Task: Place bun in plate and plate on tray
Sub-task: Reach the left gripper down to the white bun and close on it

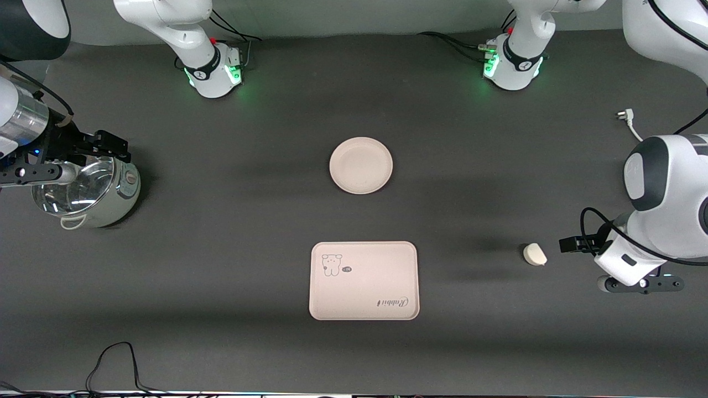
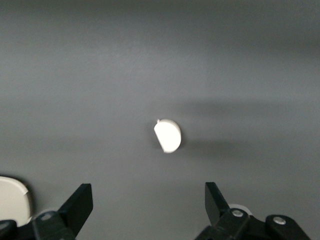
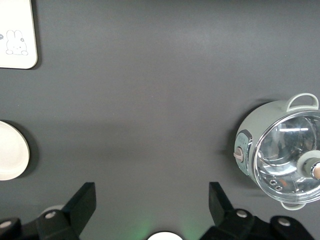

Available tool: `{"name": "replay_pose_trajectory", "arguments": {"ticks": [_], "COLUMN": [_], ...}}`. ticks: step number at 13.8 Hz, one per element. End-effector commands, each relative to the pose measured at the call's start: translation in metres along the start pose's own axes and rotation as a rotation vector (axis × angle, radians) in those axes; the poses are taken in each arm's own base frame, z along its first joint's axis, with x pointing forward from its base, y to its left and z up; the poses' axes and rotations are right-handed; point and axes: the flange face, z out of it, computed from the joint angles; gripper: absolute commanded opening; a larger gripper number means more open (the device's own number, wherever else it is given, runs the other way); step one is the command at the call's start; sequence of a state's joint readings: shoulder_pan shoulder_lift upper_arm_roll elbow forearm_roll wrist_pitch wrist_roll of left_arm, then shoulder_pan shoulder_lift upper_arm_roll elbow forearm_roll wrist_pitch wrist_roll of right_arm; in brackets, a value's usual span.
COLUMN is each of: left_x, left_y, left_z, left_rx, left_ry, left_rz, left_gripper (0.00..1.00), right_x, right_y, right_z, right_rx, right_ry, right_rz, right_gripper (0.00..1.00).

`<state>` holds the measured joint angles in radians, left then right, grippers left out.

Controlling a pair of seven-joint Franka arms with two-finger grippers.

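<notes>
Bun [image 1: 535,254], lying at 3 o'clock from the tray [image 1: 363,280] near the left gripper [image 2: 149,205] with fingers spread, looks light and soft, so pinch gently across its rounded sides; the right gripper [image 3: 152,204], also spread, waits over the pot [image 1: 88,190].

Even overhead light, soft shadows, slightly blurred left wrist view.

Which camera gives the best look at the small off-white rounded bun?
The left wrist view: the small off-white rounded bun sits mid-picture, its flat side plain, ahead of the open left gripper. The front view shows it tiny; the right wrist view misses it.
</notes>
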<state>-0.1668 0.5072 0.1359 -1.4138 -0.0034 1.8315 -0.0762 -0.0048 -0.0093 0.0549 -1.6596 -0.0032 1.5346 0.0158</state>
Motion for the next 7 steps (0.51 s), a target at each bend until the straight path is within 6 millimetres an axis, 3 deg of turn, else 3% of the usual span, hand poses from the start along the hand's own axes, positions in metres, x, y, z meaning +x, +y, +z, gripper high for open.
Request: {"name": "replay_pose_trajectory", "arguments": {"ticks": [1,3,7], "left_x": [0.021,0.027,0.021], "left_y": [0.006,0.01,0.015], "left_z": [0.123,0.152,0.174], "left_rx": [-0.009,-0.011,-0.039], "left_ry": [-0.028,-0.009,-0.027], "left_rz": [-0.018,-0.018,-0.035], "left_gripper": [1.0,1.0,1.0], "right_x": [0.003,0.003,0.003], "right_y": [-0.006,-0.008,-0.004], "right_z": [0.002,0.002,0.003], "right_rx": [0.006,0.007,0.007], "right_ry": [0.001,0.001,-0.004], "right_rz": [-0.006,-0.001,0.006], "right_gripper": [1.0,1.0,1.0]}}
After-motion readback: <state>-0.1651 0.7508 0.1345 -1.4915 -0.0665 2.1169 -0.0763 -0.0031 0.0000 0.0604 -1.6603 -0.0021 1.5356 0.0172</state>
